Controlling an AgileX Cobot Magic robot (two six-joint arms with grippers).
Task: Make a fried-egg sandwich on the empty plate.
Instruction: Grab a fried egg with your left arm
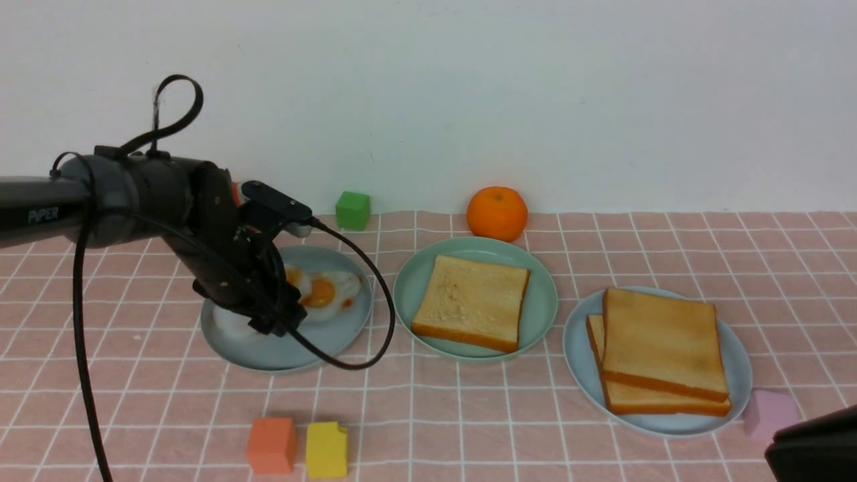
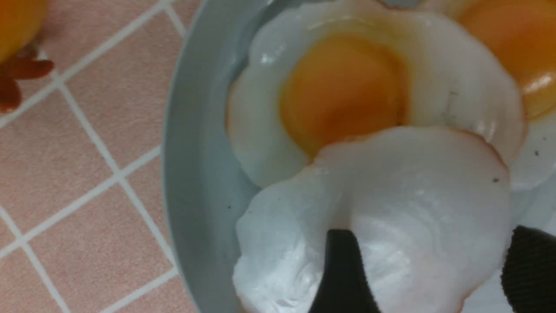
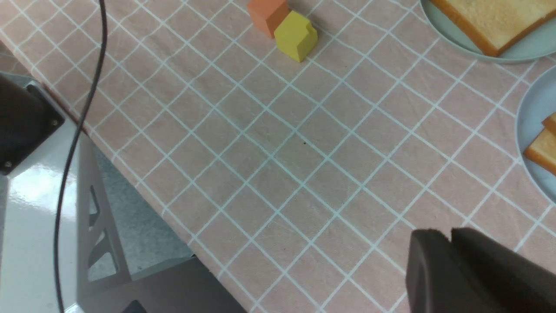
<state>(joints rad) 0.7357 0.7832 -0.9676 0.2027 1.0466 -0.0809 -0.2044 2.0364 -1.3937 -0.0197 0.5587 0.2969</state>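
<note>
One golden toast slice (image 1: pixel 472 301) lies on the mint-green plate (image 1: pixel 543 314) in the middle of the table. Several fried eggs sit on the left blue-grey plate (image 1: pixel 321 345). One with an orange yolk (image 2: pixel 343 95) lies beside a white one (image 2: pixel 412 195) whose yolk is hidden. My left gripper (image 1: pixel 278 325) is open low over that plate. Its fingers (image 2: pixel 343 274) stand on either side of the white egg's edge. Two stacked toast slices (image 1: pixel 663 341) rest on the right blue-grey plate (image 1: pixel 581 361). My right gripper (image 3: pixel 449 237) is shut and holds nothing, high at the near right (image 1: pixel 813 445).
An orange (image 1: pixel 497 213) and a green cube (image 1: pixel 353 209) sit at the back by the wall. An orange cube (image 1: pixel 271 444) and a yellow cube (image 1: pixel 327 448) stand near the front. A pink cube (image 1: pixel 770 414) lies beside the right plate. The table's near edge (image 3: pixel 143 191) shows in the right wrist view.
</note>
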